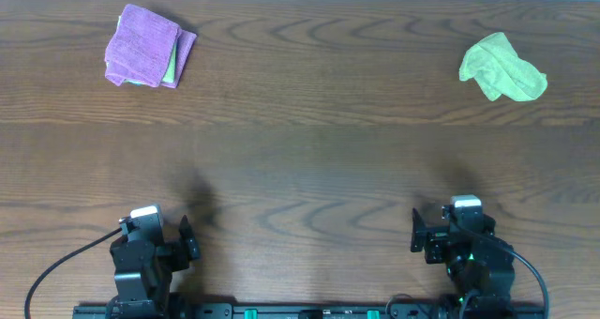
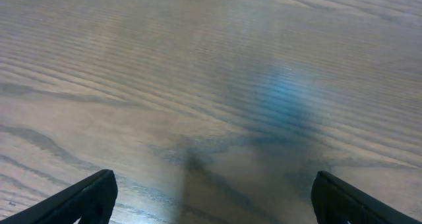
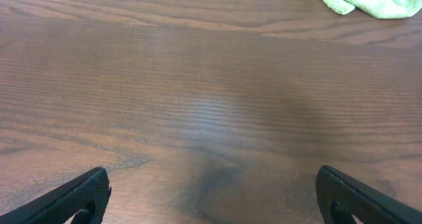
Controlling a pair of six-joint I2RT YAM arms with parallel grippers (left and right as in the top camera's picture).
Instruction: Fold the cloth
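Woodgrain table [image 1: 300, 150] — green cloth [image 1: 502, 68] far right, purple cloth [image 1: 148, 47] far left.

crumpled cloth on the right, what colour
The cloth is lime green, best seen in the overhead view.

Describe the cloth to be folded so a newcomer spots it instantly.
On the brown wooden table, look to the far edge, on the robot's right side. There lies the cloth, a crumpled lime-green heap. The other fabrics, the purple and green cloths at the far left, are folded.
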